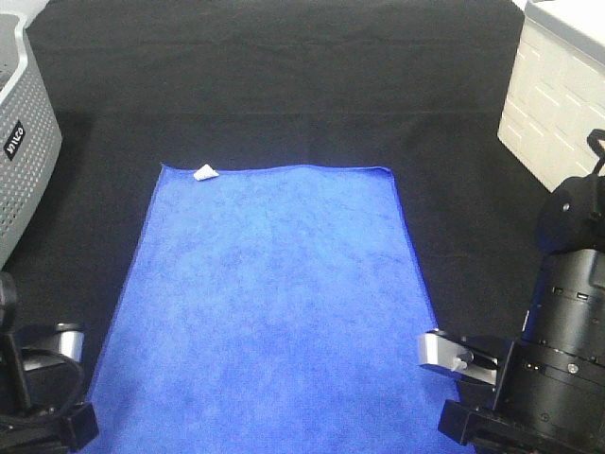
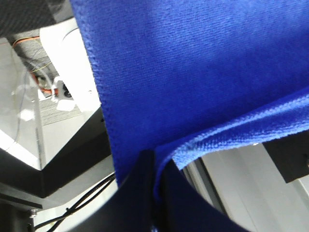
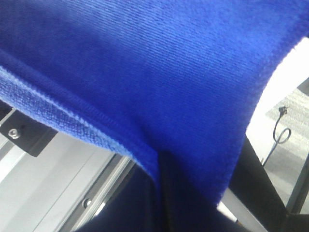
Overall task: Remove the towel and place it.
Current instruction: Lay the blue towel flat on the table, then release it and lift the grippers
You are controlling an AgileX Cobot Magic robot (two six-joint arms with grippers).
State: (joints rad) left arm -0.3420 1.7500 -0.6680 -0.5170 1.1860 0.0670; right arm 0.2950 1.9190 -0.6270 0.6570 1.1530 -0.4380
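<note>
Black jaws of the left gripper (image 2: 153, 166) are pressed together on a stitched edge of the royal-blue fuzzy rectangular microfibre towel (image 2: 193, 63), and a fold of the cloth bunches right at the pinch while the rest of it stretches away taut. Thin black cables (image 2: 82, 204) run behind that gripper. The right gripper (image 3: 161, 169) is likewise clamped on the towel's hem, the stitched border curving off from the jaws to either side, with a pale aluminium rail (image 3: 72, 179) showing behind it. Seen from the high camera, neither pinch point is in sight, since the towel's near end runs out of the picture at 6 o'clock. The dark left arm (image 1: 38, 378) sits at 7 o'clock just beside the towel's left edge, and the bulky black right arm (image 1: 558, 359) sits at 5 o'clock just beside the right edge. The towel (image 1: 274, 312) spreads smooth over the black cloth table covering (image 1: 284, 76), filling the middle and the near half of the scene, its far edge running straight across. A small white tag (image 1: 204, 172) lies at the towel's 11 o'clock corner. A grey perforated plastic container (image 1: 24, 161) stands on the covering at 9 o'clock, well apart from the towel, and a white box with a brick-patterned wall (image 1: 553, 104) stands at 2 o'clock.
</note>
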